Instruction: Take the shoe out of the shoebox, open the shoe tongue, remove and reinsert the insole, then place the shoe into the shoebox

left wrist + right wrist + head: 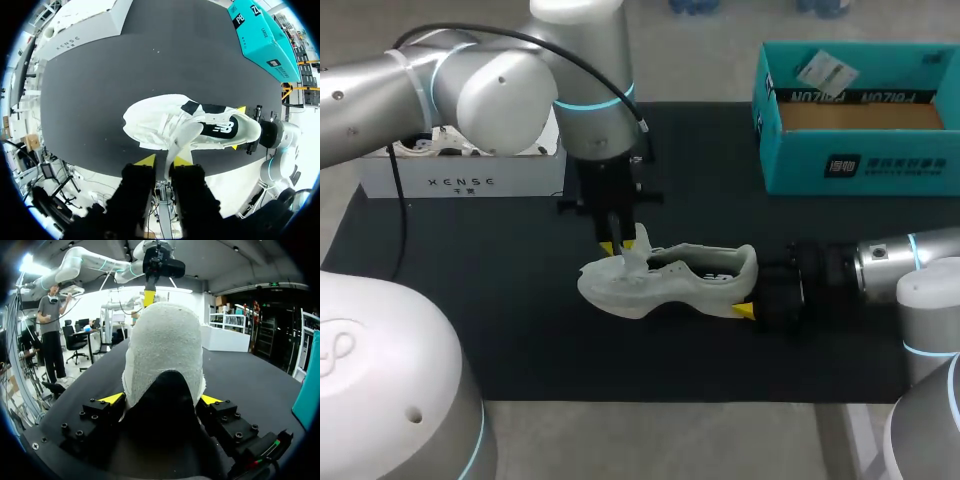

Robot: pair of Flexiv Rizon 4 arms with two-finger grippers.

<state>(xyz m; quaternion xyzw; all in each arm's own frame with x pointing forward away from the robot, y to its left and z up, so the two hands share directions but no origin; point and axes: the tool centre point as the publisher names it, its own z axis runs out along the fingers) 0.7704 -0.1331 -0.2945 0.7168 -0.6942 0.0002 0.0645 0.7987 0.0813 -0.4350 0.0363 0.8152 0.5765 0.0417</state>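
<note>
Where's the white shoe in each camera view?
Head view: white shoe on the black mat's middle, left pincer at its tongue, right pincer at its heel.
Left wrist view: just ahead of the left pincer, tongue between its fingers.
Right wrist view: heel in the right pincer, filling the middle.
Shared landmark: the left pincer, in all three.
</note>
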